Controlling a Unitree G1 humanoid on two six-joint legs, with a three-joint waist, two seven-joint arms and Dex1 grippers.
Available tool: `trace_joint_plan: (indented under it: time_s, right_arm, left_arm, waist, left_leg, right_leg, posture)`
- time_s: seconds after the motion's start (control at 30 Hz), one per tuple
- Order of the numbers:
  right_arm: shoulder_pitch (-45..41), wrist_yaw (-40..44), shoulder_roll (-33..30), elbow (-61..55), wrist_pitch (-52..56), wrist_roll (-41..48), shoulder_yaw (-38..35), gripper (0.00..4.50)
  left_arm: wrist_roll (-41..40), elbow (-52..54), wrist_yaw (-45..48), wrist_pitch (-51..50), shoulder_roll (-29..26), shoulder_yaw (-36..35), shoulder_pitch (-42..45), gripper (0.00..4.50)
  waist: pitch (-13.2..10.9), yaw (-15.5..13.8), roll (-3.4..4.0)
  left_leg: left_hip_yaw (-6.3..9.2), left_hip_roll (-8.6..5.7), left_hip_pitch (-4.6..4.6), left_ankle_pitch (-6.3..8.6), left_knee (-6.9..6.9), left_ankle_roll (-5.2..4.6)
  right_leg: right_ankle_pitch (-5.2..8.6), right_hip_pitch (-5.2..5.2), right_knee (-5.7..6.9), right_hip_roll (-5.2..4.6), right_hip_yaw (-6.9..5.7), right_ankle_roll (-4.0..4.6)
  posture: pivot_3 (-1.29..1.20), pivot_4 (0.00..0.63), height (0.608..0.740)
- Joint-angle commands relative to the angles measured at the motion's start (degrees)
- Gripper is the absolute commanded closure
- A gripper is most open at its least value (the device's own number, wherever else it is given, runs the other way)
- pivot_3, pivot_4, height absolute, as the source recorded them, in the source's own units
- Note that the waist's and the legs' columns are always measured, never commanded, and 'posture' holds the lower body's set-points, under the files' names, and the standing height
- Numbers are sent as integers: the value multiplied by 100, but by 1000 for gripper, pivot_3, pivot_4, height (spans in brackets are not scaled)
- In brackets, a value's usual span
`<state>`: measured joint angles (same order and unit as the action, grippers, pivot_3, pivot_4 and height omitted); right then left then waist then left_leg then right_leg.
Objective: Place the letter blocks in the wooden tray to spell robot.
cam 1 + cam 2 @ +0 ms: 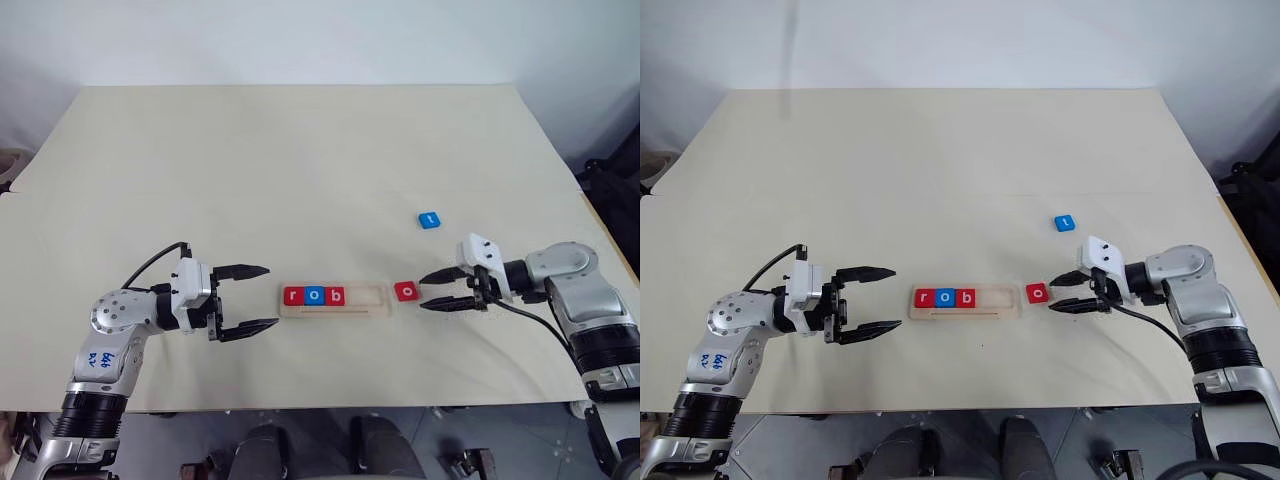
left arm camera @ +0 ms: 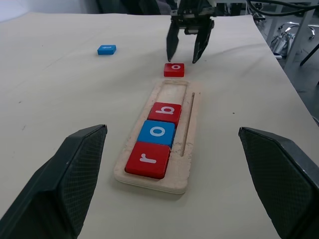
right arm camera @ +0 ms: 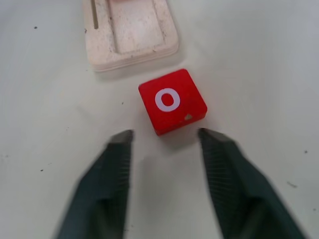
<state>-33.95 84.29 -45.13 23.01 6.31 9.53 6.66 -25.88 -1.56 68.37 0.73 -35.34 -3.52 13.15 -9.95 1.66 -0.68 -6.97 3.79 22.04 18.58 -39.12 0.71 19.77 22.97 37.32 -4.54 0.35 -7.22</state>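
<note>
The tray lies low in the middle of the head view on the pale surface, its long side running left to right. Three blocks fill its left part: red r, blue o, red b; the right part is bare.

A red o lies flat on the surface just beyond the tray's right end, apart from it. The blue t sits further up and right, well apart.

The right hand, at the right of the frame, points left and slightly down at the red o, forearm bent in from the right edge. Its fingers stand apart, tips just short of the block, holding nothing.

The left hand, lower left, points level toward the tray's left end, fingers spread wide and empty.
</note>
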Motion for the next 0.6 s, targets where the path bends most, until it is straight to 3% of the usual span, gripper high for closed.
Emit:
trace_joint_plan:
  time_s: [0.03, 0.07, 0.4, 0.5, 0.6]
  right_arm:
    - [-240, 55, 9, 91, -209, -16, -2, 631]
    - [-270, 39, 69, 128, -241, -39, 38, 318]
    - [-568, -90, 509, 928, -731, -422, 431, 318]
    - [-629, -21, 525, 1050, -794, -435, 457, 918]
    - [-602, 8, 515, 915, -755, -379, 419, 1918]
  left_arm:
    - [-12, 31, -20, 85, -43, -127, 26, 0]
    - [-12, 39, -28, 80, -44, -128, 28, 0]
    - [-36, 177, -89, 6, -57, -118, 43, 0]
    - [-56, 256, -74, -29, -60, -84, 32, 0]
    - [-74, 319, -39, -71, -66, -63, 23, 0]
  waist:
    - [0, 1, 0]
    - [0, 2, 0]
    - [0, 20, 0]
    - [0, 19, 0]
    - [0, 15, 0]
  left_leg:
    - [-1, 0, 0, 0, 0, 0]
    - [-1, 0, 0, 0, 0, 0]
    - [-5, 1, 0, 0, -3, 0]
    - [-4, 2, -1, -1, -3, 1]
    - [-4, 2, 0, -1, -3, 1]
  right_leg:
    - [0, 2, 1, 0, 0, 0]
    - [0, 3, 1, 0, 0, 0]
    - [0, 5, 11, 0, 1, 0]
    - [1, 5, 12, 1, 0, 2]
    - [1, 5, 17, 0, 1, 1]
  posture:
    - [0, 150, 740]
    - [0, 150, 740]
    - [0, 150, 740]
    - [0, 150, 740]
    - [0, 150, 740]
